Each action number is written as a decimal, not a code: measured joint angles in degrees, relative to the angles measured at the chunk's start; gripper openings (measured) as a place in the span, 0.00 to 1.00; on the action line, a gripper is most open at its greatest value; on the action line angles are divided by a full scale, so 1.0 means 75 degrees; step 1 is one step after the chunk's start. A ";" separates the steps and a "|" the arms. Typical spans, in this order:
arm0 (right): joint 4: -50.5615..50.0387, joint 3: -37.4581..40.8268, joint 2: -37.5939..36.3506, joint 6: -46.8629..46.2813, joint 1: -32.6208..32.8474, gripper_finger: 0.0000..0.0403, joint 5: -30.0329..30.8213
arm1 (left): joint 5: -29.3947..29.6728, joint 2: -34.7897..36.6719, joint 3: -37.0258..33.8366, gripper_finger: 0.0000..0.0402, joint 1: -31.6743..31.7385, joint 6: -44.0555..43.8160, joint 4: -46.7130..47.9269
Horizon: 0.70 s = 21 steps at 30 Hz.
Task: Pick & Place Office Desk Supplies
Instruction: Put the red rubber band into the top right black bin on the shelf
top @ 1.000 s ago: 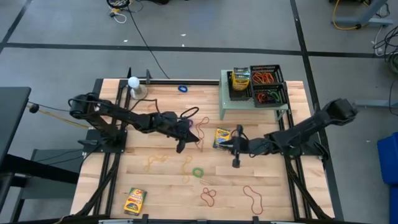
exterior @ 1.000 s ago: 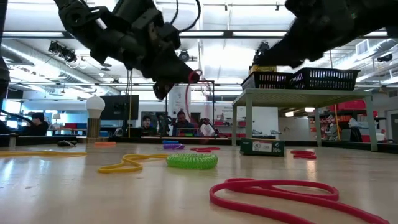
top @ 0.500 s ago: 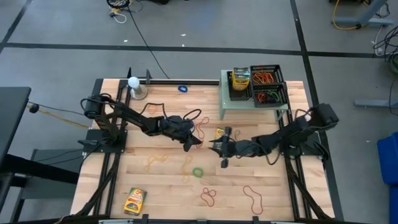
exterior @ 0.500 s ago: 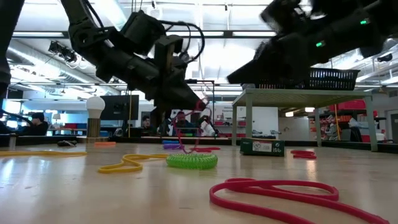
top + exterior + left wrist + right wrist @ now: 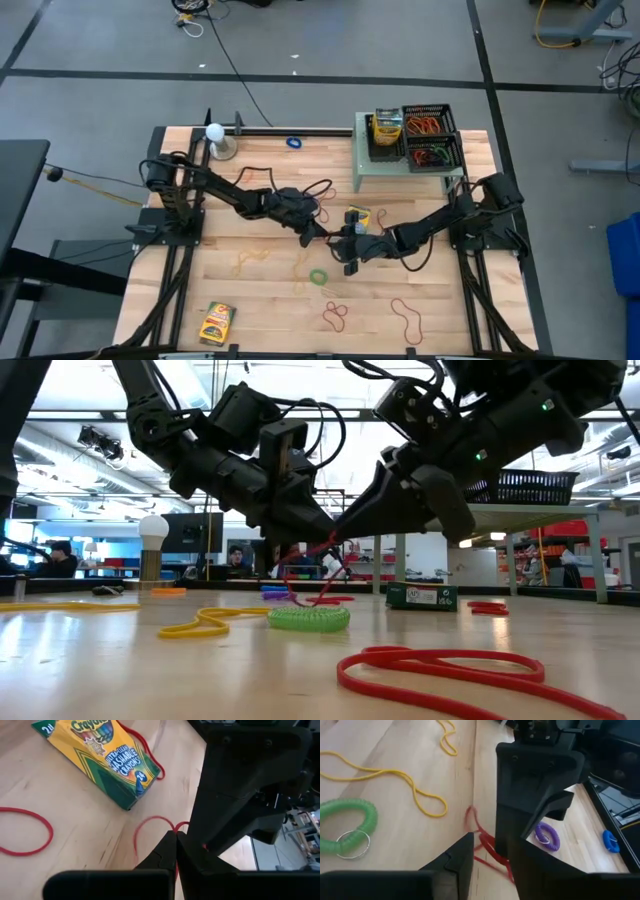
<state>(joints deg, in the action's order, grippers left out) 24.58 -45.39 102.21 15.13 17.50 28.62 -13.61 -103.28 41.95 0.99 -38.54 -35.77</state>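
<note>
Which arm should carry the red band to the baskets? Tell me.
Right. The left claw grips the red band, but the right claw is open beside it, and the baskets sit on the right arm's side.

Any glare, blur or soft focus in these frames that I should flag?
Low view: bright ceiling lights behind silhouette both arms; the nearest red band looks soft. Right wrist view: the red band by the left gripper is smeared. High view: evenly lit, no glare on the table.
</note>
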 joint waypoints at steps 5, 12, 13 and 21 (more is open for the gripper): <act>0.0008 -0.0001 -0.0006 0.0092 0.0000 0.18 0.0021 | -0.0026 0.0000 0.0000 0.02 -0.0003 0.0024 -0.0020; -0.0052 -0.0006 -0.0006 0.0194 0.0006 0.02 0.0228 | -0.0169 0.0000 0.0003 0.03 0.0003 0.0087 -0.0046; -0.0052 -0.0006 -0.0006 0.0194 0.0006 0.02 0.0237 | -0.0171 0.0000 0.0003 0.03 0.0012 0.0135 -0.0047; -0.0079 -0.0006 -0.0006 0.0163 0.0003 0.01 0.0327 | 0.0003 0.0532 0.0010 0.16 0.0414 0.1405 0.1261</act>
<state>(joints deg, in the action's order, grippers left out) 23.99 -45.43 102.17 16.35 17.52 31.07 -13.58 -99.29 42.03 4.10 -28.01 -26.31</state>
